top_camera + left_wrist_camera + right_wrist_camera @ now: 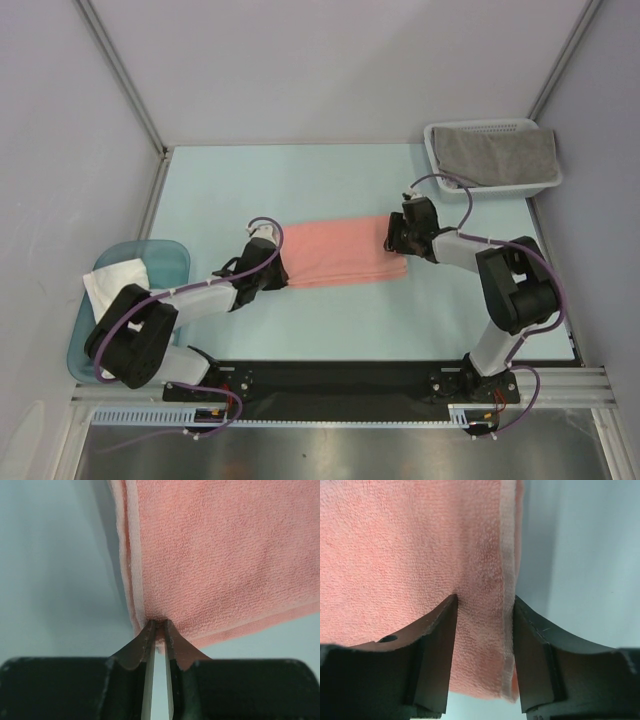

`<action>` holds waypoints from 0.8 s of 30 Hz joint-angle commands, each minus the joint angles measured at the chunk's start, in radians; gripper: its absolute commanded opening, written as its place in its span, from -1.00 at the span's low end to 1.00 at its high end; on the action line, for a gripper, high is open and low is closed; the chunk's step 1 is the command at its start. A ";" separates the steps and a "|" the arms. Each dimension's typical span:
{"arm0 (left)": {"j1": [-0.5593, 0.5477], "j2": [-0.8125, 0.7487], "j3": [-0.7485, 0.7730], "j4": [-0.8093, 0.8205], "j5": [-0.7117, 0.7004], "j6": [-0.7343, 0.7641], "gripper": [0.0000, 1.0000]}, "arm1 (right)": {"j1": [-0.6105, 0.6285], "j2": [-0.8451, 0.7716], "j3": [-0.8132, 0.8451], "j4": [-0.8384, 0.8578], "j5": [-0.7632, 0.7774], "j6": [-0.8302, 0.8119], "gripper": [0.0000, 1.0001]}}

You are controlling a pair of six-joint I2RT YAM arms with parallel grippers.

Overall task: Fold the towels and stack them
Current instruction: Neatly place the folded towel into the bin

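Note:
A salmon-pink towel (340, 253) lies folded into a long strip in the middle of the table. My left gripper (280, 270) is at its left end. In the left wrist view the gripper (158, 625) is shut on the towel's (225, 555) near corner, where the layered edges meet. My right gripper (396, 240) is at the right end. In the right wrist view its jaws (485, 600) stand apart, straddling the towel's (395, 555) hemmed edge, and the fabric lies flat between them. A grey towel (498, 155) and a white towel (113, 281) lie off to the sides.
The grey towel fills a white mesh basket (433, 150) at the back right corner. The white towel hangs over a teal tub (170, 256) off the table's left edge. The light-blue table (330, 185) is walled on three sides.

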 commanded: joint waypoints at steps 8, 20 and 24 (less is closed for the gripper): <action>-0.016 -0.134 0.120 -0.171 0.045 -0.002 -0.62 | 0.091 0.045 0.080 -0.206 0.243 -0.021 -0.70; -0.015 -0.361 0.431 -0.504 0.051 0.110 -0.53 | 0.157 0.087 0.376 -0.401 0.584 -0.182 -1.00; -0.013 -0.384 0.509 -0.588 0.044 0.167 -0.53 | 0.151 0.169 0.529 -0.421 0.696 -0.301 -1.00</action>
